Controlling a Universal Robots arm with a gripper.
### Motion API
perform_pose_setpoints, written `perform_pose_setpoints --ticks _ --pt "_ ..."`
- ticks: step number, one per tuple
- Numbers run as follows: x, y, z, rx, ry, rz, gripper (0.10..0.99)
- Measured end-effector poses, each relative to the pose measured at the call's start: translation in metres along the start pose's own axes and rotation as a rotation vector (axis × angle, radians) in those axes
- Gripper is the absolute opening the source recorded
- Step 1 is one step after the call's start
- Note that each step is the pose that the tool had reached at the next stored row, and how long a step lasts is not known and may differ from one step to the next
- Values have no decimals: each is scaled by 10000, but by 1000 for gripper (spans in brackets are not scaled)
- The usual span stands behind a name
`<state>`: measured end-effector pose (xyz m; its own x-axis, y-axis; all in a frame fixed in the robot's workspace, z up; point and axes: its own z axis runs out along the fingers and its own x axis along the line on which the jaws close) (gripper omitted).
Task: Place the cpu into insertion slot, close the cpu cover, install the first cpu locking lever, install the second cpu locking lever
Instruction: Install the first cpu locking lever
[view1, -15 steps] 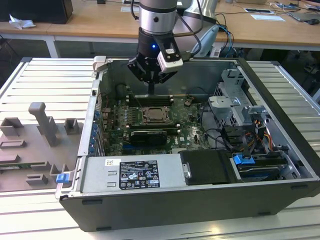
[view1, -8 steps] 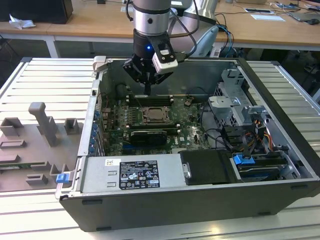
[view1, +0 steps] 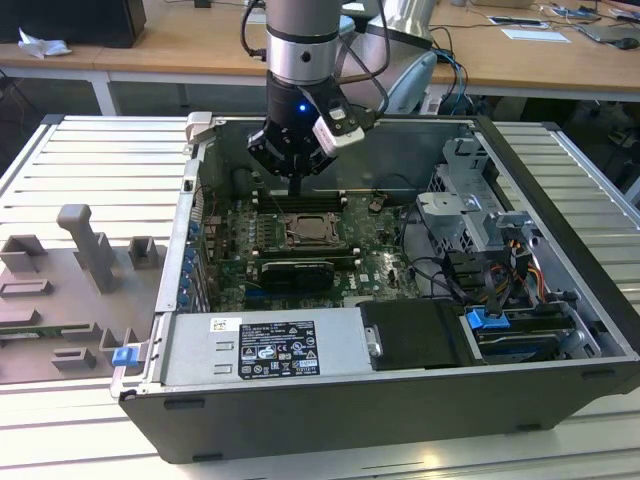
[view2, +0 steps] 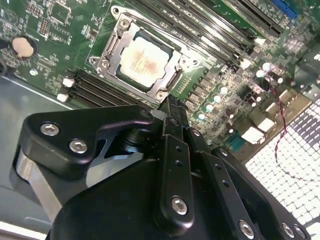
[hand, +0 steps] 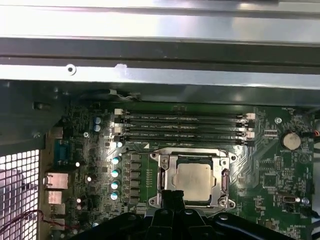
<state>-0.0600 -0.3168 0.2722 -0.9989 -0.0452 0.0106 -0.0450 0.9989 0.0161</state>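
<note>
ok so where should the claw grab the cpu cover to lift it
Likely an outer rim edge, pinched from straight above. The cpu cover lies flat and closed, its window filled by the cpu, so only the thin outer rim gives the claw anything to catch; I cannot tell which edge is hinged.

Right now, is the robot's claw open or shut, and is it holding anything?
The gripper: shut, fingers together, nothing seen between them; its tip hangs just beside the edge of the cpu cover.
</note>
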Motion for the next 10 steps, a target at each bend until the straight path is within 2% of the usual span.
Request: perform_pose_setpoints --ticks 2,5,8,10 --pt "32 -2 15 1 -7 -40 106" --pt "179 5 49 0 -14 -88 106" --pt "283 9 67 -19 -17 -113 106" --pt "380 13 86 -25 -27 -120 106"
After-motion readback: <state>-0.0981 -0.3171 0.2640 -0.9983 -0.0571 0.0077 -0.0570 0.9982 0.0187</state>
